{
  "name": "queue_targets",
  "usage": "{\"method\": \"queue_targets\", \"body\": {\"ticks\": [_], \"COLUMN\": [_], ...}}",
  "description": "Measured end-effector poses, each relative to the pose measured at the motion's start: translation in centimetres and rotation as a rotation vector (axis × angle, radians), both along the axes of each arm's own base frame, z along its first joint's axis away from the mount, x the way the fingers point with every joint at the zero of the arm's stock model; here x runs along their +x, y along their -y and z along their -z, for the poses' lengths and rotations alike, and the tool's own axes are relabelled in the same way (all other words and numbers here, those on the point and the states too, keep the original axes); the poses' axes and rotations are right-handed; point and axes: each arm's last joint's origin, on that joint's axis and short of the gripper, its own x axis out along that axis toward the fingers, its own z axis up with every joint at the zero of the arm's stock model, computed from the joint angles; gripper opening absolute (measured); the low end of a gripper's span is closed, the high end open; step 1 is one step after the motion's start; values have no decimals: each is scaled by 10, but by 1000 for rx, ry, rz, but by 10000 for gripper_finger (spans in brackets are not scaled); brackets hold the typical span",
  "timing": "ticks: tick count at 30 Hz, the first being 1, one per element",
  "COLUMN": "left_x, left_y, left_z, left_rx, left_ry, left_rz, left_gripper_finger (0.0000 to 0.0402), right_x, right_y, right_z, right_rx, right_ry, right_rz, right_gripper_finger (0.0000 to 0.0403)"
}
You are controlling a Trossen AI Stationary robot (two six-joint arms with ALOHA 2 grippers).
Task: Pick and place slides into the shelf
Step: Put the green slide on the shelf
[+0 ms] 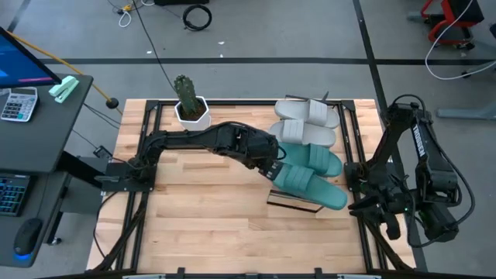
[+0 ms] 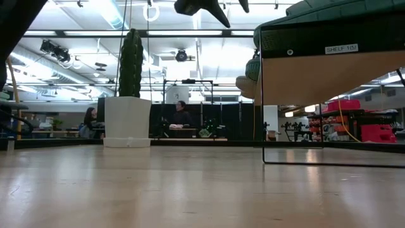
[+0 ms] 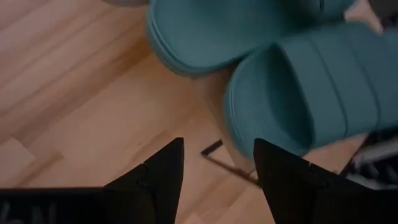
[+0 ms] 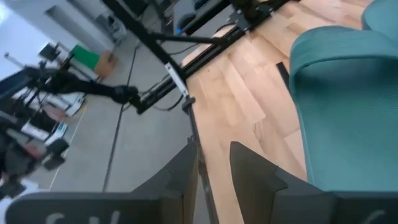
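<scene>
My left gripper [image 1: 273,166] hovers with fingers spread, holding nothing, just beside the teal slides [image 1: 310,177] on the shelf [image 1: 298,203] near the bench's right edge; grey slides [image 1: 306,122] lie toward the far edge; my right gripper [image 1: 370,208] waits just inside the right edge, fingers parted.

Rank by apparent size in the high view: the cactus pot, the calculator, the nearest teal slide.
1. Teal slide, clearly the largest.
2. Cactus pot and calculator: they look about alike, and the calculator is cut off by the picture's edge, so I leave them unranked.
</scene>
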Motion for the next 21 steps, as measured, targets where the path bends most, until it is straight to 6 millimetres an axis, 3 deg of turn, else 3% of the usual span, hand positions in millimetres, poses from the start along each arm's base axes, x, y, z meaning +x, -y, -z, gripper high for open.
{"method": "queue_targets", "body": {"ticks": [11, 15, 21], "left_x": [-5, 0, 21], "left_y": [6, 22, 44], "left_z": [-1, -13, -41], "left_rx": [61, 106, 79], "left_ry": [-41, 93, 484], "left_rz": [172, 164, 201], "left_gripper_finger": [195, 194, 192], "right_x": [26, 31, 32], "right_y": [-10, -9, -6], "right_z": [13, 17, 19], "right_rx": [57, 68, 68], "right_ry": [-55, -65, -72], "right_rz": [169, 221, 247], "right_gripper_finger": [101, 101, 101]}}
